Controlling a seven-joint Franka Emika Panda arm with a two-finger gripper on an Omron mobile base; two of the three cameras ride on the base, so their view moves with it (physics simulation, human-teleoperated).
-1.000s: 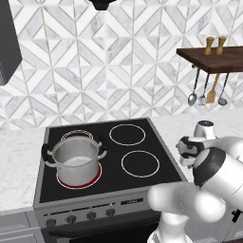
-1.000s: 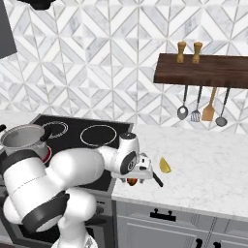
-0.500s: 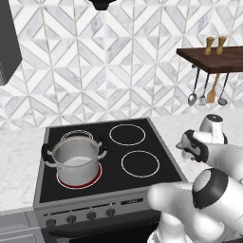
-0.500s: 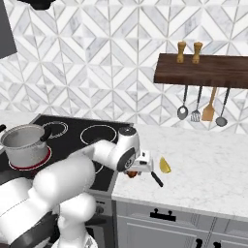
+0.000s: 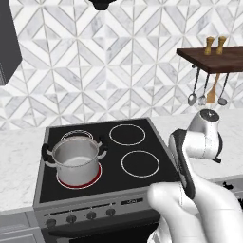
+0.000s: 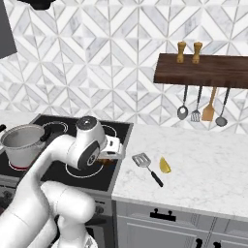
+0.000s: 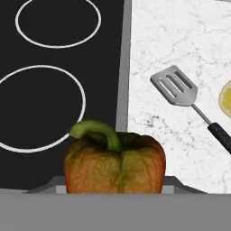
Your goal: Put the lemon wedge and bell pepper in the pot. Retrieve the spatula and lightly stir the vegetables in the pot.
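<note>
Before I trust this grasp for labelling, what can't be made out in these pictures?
- Gripper, right base view: fingertips hidden behind the wrist, so any grip on the bell pepper is unclear.
- Bell pepper, hand view: bottom cut off.
- Lemon wedge, hand view: cut by the right edge.
- Pot, left base view: contents too small to tell.

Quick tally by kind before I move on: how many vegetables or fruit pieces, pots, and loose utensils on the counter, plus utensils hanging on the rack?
Produce: 2, the bell pepper and the lemon wedge
Pots: 1, the pot
Loose utensils on the counter: 1, the spatula
Hanging utensils: 4
Total: 8
</note>
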